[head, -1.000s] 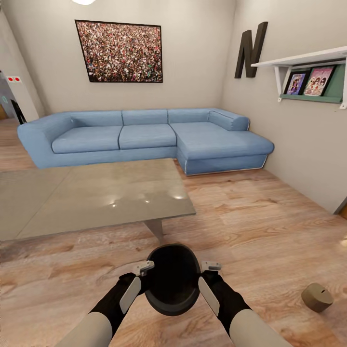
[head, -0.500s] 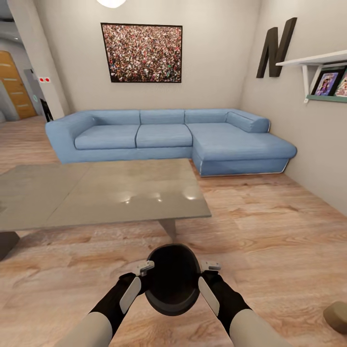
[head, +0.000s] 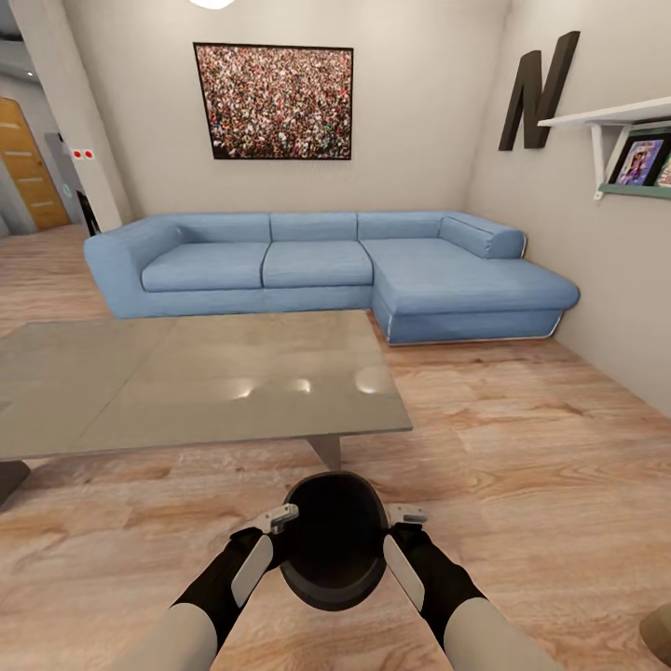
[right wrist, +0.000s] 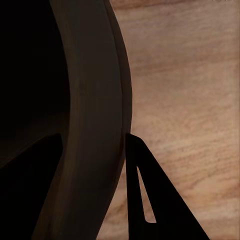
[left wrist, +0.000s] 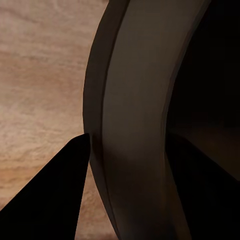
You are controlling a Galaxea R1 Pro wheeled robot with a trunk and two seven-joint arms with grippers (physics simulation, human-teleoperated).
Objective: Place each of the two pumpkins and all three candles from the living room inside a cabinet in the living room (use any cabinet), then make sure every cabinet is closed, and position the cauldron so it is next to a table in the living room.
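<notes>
I hold the black cauldron low in front of me, above the plank floor, mouth facing up toward the head camera. My left gripper is shut on its left rim and my right gripper on its right rim. The left wrist view has the thick cauldron rim running between dark fingers, and the right wrist view shows the cauldron rim the same way beside a finger. The grey glossy table stands just beyond the cauldron. A beige candle pokes in at the bottom right corner.
The blue corner sofa lines the far wall behind the table. A white wall shelf with framed pictures hangs at the right. Bare wood floor stretches to the right of the table. A doorway opens at the far left.
The whole view has turned left and crept forward, so table and sofa shifted right and the candle slid to the corner. Both grippers keep the same hold on the cauldron.
</notes>
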